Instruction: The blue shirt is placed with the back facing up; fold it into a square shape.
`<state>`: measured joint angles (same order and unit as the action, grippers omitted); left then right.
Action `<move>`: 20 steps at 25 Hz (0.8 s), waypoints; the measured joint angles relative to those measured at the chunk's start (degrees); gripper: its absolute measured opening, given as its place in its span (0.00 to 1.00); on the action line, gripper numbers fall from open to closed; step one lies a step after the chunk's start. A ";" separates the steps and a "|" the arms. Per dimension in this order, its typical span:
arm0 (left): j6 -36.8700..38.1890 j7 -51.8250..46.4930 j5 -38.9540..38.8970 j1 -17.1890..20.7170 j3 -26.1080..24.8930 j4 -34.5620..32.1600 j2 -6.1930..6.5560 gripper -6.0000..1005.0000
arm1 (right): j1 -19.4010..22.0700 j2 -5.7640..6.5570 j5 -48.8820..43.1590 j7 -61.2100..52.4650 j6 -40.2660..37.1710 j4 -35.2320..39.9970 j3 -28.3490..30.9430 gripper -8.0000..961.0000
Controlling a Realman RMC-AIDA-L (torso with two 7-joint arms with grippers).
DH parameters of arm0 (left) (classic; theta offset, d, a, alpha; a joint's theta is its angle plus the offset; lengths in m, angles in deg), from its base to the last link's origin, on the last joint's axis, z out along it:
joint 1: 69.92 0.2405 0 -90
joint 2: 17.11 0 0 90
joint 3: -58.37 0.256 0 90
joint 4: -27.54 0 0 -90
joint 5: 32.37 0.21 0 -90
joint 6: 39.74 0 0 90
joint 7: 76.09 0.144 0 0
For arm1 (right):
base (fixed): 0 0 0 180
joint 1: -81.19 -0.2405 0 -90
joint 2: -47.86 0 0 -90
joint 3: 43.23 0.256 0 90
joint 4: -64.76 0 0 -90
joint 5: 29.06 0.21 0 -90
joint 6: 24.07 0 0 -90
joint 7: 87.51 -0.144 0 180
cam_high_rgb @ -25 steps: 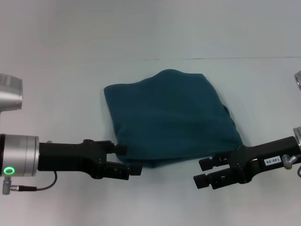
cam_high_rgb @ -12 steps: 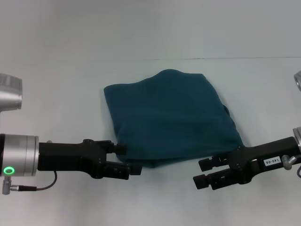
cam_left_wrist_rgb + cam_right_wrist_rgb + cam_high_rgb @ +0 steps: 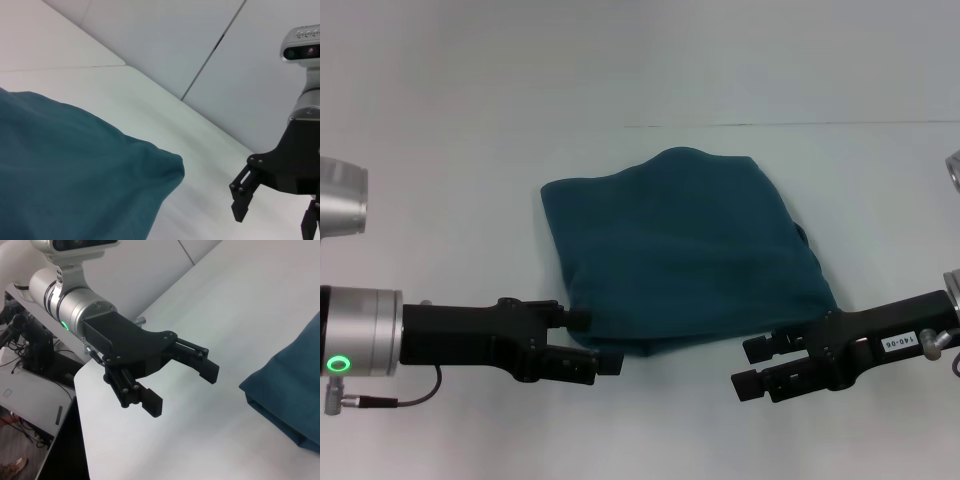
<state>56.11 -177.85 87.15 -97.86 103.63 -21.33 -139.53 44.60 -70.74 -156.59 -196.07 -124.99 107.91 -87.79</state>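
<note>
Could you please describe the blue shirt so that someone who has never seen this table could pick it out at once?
Look at the white table; near its middle lies the blue shirt, folded into a rough square. The left claw and the right claw, both open, flank its near edge. It is the only soft, coloured thing there, dark teal against black arms.

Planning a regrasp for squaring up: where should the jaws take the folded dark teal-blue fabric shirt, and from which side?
Probably the two near corners of the folded dark teal-blue fabric shirt, coming in low from the robot's side. The layered fold edge lies nearest the robot, between the left gripper and right gripper; both are open, raised above the white table and beside those corners. The far edge is rounded and offers less to pinch.
</note>
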 joint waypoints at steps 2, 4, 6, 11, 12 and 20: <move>0.23 -0.01 0.00 0.00 0.00 0.00 0.00 0.93 | -0.09 0.01 0.00 0.00 0.01 0.00 0.00 0.84; 0.31 -0.01 0.00 0.00 -0.05 0.00 0.00 0.93 | -0.12 0.02 0.00 0.02 0.02 0.00 0.00 0.84; 0.35 -0.01 0.00 0.00 -0.08 0.00 0.00 0.93 | -0.13 0.03 0.00 0.05 0.02 0.00 -0.01 0.84; 0.35 -0.02 0.00 0.10 -0.09 0.00 0.00 0.93 | -0.12 0.03 0.00 0.13 0.03 0.00 -0.01 0.84; 0.35 -0.02 0.00 0.12 -0.09 0.00 0.00 0.93 | -0.11 0.03 0.00 0.15 0.03 0.00 0.00 0.84; 0.39 -0.02 0.00 0.17 -0.09 0.00 0.00 0.93 | 0.02 0.03 0.00 0.25 0.03 0.00 0.00 0.84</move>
<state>56.50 -177.87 87.16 -97.69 103.54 -21.33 -139.53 44.62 -70.71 -156.59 -195.82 -124.97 107.91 -87.79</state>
